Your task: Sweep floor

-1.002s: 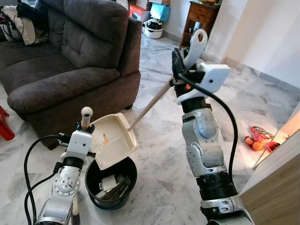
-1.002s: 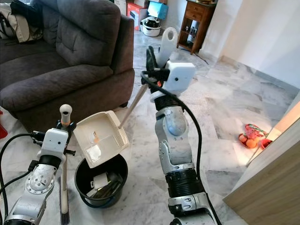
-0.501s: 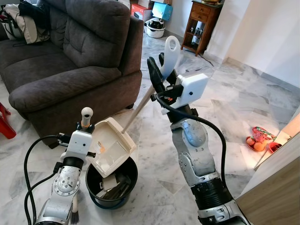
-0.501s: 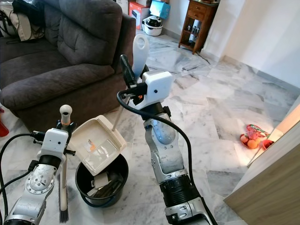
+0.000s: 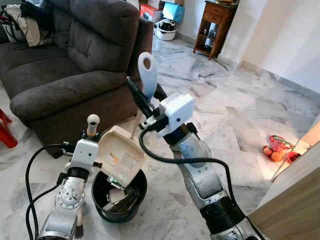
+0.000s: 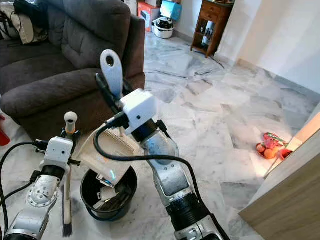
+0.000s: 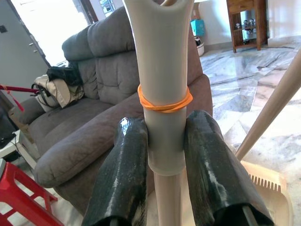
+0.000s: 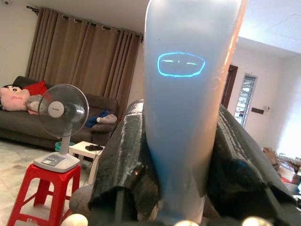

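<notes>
My right gripper [image 5: 148, 97] is shut on the long handle [image 5: 148, 82] of a cream dustpan [image 5: 125, 160], just below the handle's looped end. In the right wrist view the fingers [image 8: 129, 155] press both sides of it. The pan tilts mouth-down over a black bin [image 5: 120, 215] that holds bits of litter. My left gripper [image 5: 90, 136] is shut on the cream handle of a hand brush [image 5: 92, 121], whose bristles [image 6: 66, 230] hang near the floor left of the bin. An orange rubber band [image 7: 164, 101] rings the brush handle above the fingers [image 7: 124, 165].
A dark grey sofa [image 5: 65, 75] stands close behind and to the left. A red stool [image 5: 5, 132] is at the far left. Oranges [image 5: 274, 147] lie on the marble floor at the right, beside a wooden panel [image 5: 295, 205]. A wooden cabinet [image 5: 217, 25] stands at the back.
My right arm has swung left and down. The dustpan handle has gone from slanting right to near upright, and the pan has stayed tipped over the bin.
</notes>
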